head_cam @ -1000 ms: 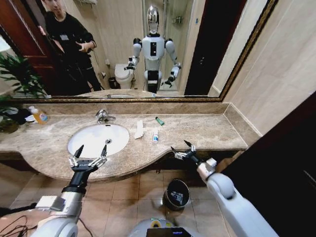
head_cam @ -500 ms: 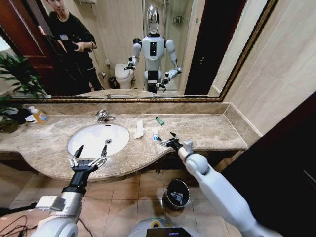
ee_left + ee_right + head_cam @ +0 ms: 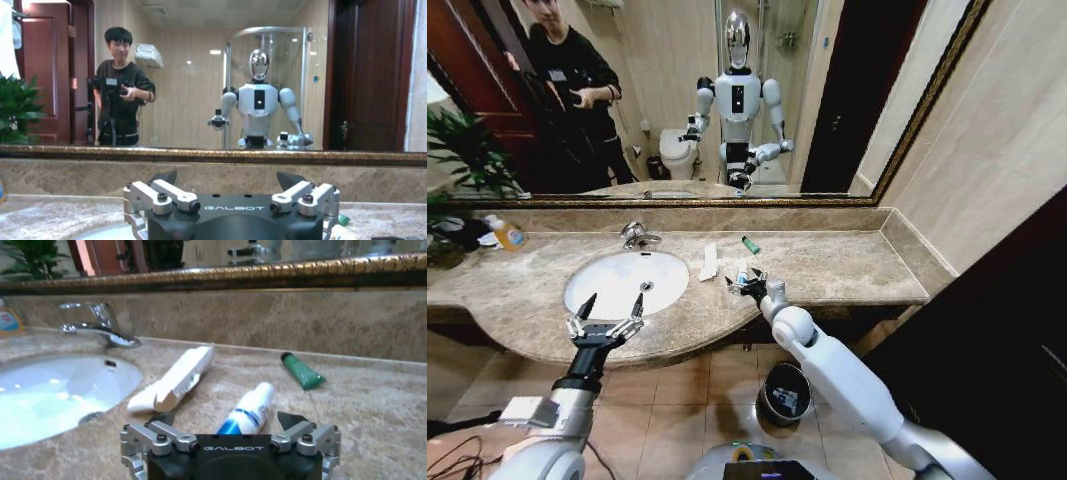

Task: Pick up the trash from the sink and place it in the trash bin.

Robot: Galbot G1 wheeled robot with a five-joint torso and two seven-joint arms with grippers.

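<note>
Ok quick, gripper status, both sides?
Left gripper: open, empty, above the counter edge in front of the sink.
Right gripper: open, empty, poised at the white tube on the counter.

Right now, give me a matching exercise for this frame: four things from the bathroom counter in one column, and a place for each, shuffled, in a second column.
Things:
1. white tube with blue print
2. green tube
3. flat white packet
4. trash bin

Places:
A. on the floor below the counter edge
B. on the counter between the sink and the white tube
C. just ahead of the open right tool
D. nearest the back wall, beyond the white tube

Pairs: 1-C, 2-D, 3-B, 4-A
</note>
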